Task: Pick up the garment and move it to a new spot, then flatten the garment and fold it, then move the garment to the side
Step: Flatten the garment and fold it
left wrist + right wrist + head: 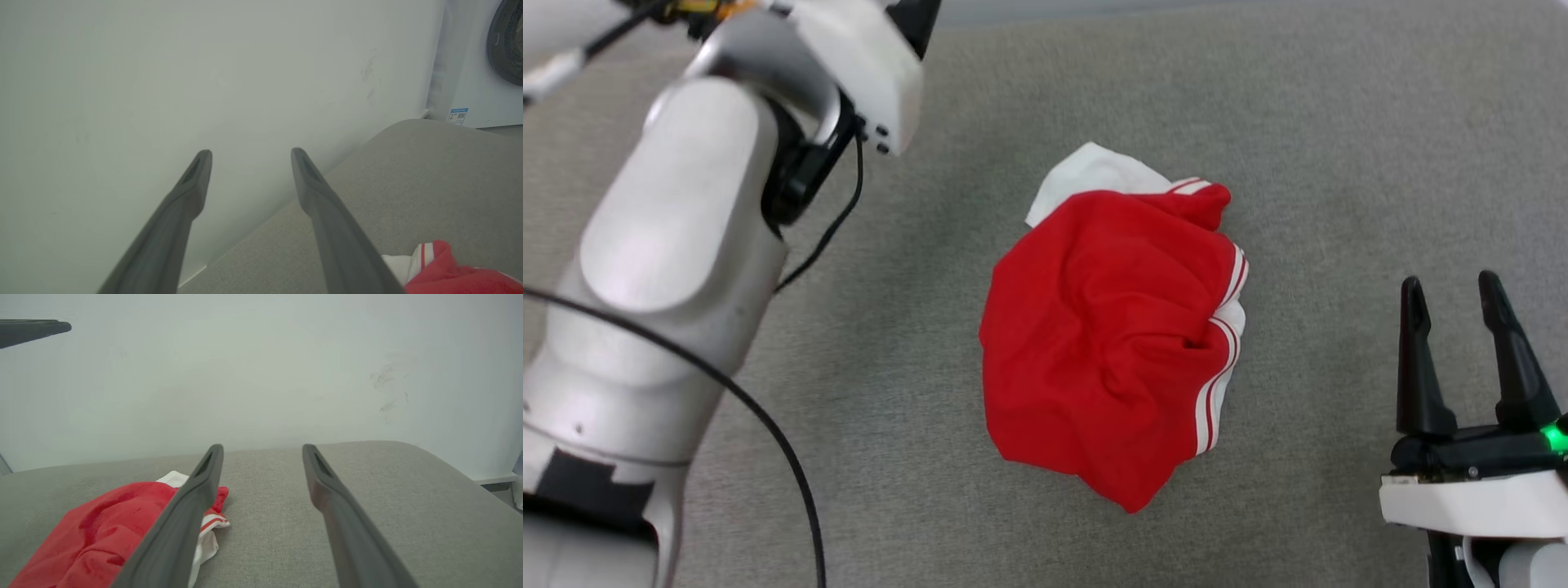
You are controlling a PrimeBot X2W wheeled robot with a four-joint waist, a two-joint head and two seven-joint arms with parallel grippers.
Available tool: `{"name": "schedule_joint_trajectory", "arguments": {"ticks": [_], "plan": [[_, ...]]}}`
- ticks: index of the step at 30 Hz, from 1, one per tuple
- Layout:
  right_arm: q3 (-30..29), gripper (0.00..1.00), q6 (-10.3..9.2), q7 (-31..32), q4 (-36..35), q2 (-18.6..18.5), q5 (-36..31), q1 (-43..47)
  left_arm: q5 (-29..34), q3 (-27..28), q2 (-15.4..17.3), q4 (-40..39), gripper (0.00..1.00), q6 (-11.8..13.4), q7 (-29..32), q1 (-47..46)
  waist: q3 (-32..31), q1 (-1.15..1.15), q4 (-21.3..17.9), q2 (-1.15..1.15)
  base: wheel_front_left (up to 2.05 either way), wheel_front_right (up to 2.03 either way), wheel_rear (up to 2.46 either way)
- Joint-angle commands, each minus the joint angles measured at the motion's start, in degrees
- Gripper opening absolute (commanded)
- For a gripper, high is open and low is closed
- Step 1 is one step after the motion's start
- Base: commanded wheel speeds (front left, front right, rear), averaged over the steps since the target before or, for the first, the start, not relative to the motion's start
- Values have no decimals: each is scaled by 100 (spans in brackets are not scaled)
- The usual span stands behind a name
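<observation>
I see a crumpled red jersey shirt [1094, 343], white sleeve [1094, 173], red-and-white striped trim [1215, 384]; plain grey fabric surface [1339, 122]; pale grey-white wall [122, 81].

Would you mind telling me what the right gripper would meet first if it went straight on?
Likely the white wall beyond the grey surface; the garment lies left of the right gripper.

Nothing is legible; the sticker [457, 116] on the washing machine [466, 61] is too small.
</observation>
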Motion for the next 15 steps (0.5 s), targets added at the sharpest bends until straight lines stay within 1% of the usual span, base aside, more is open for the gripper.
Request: {"name": "schedule_joint_trajectory", "arguments": {"ticks": [1,5,7,11,15], "plan": [[2,100,-4,-12,-37,4,46,-136,-201,-336,91,88,100,0,241,-263,285,-1,-158,0,0,0,0],[24,100,-3,-12,-68,4,89,-304,-893,-1322,347,250,100,1,1040,-1005,572,-1,-281,0,0,0,0],[23,100,-4,-12,-89,4,116,-380,-1325,-1798,422,278,100,-1,1473,-1298,698,-1,-337,0,0,0,0],[57,100,-3,-12,-132,4,151,-501,-2174,-2648,604,248,100,-1,2387,-1846,918,-1,-435,0,0,0,0],[60,100,-3,-12,-145,4,219,-635,-2958,-3386,749,130,100,-1,3354,-2268,1098,-1,-531,0,0,0,0]]}}
